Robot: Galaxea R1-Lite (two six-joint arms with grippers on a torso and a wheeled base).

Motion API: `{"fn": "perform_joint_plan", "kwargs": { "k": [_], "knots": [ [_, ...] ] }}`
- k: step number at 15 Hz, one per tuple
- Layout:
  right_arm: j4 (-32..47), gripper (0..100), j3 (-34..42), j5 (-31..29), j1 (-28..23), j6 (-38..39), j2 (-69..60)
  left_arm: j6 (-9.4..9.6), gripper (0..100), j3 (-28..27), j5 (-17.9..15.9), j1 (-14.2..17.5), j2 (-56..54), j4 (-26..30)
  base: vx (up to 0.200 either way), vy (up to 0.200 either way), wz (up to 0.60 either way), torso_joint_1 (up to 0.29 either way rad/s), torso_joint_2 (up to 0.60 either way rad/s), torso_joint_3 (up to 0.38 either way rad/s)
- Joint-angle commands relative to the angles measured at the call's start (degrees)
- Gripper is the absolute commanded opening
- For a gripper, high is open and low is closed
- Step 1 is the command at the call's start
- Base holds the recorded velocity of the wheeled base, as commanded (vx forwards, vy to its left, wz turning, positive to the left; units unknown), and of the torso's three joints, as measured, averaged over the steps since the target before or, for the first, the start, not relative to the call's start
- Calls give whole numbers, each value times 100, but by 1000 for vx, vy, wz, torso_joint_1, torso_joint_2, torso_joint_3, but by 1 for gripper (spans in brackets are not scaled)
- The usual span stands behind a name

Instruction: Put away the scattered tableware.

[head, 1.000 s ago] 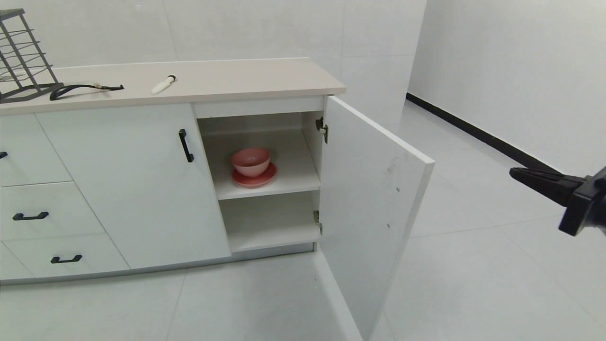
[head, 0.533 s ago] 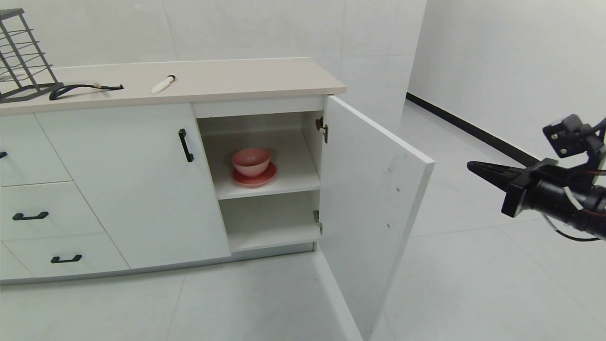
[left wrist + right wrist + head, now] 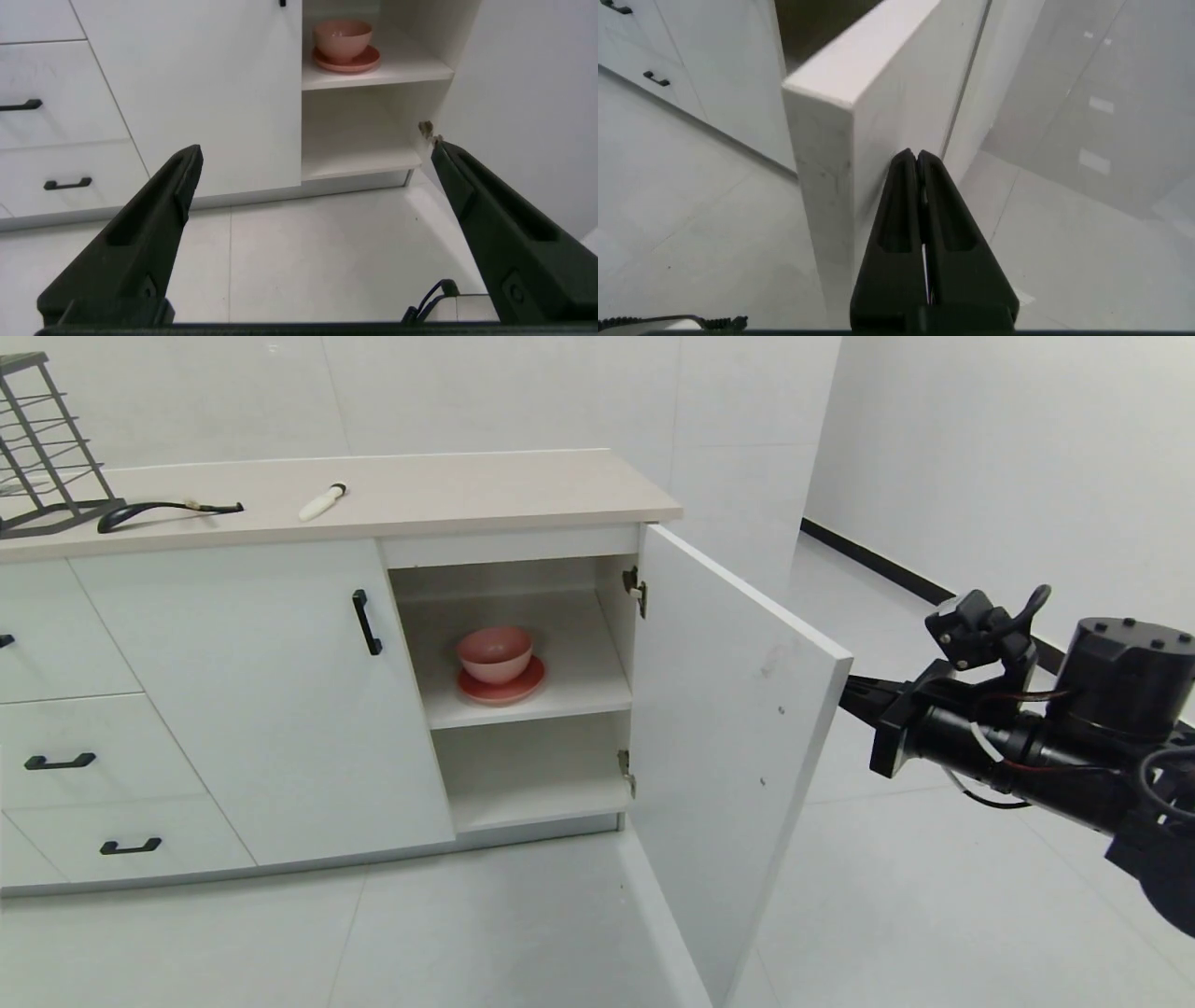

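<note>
Right gripper point(image 3: 917, 161) pressed together, tips just beside outer face of door point(image 3: 738, 709) near free edge; contact unclear. Bowl point(image 3: 495, 653) on plate point(image 3: 504, 691) on shelf point(image 3: 569, 705) beyond door's inner face. Closing push runs from gripper into door; right arm nearer. Left gripper point(image 3: 316, 154) spread wide
</note>
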Motion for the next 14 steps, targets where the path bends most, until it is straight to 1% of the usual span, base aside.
{"fn": "perform_joint_plan", "kwargs": {
  "k": [1, 3, 7, 9, 14],
  "knots": [
    [-8, 0, 6, 0, 55, -4, 48, 1, 100, 0, 1, 2, 6, 0, 0, 0, 0, 0, 0, 0],
    [-8, 0, -20, 0, 143, -4, 48, 1, 100, 0, 1, 2, 6, 0, 0, 0, 0, 0, 0, 0],
    [-8, 0, -205, -26, 477, -4, 224, 1, 100, 0, 1, 2, 6, 0, 0, 0, 0, 0, 0, 0],
    [-17, 0, -477, -35, 687, -4, 488, 1, 100, 0, 1, 2, 6, 0, 0, 0, 0, 0, 0, 0],
    [-17, 0, -837, -35, 1118, 5, 822, 1, 100, 0, 1, 2, 6, 0, 0, 0, 0, 0, 0, 0]
  ]
}}
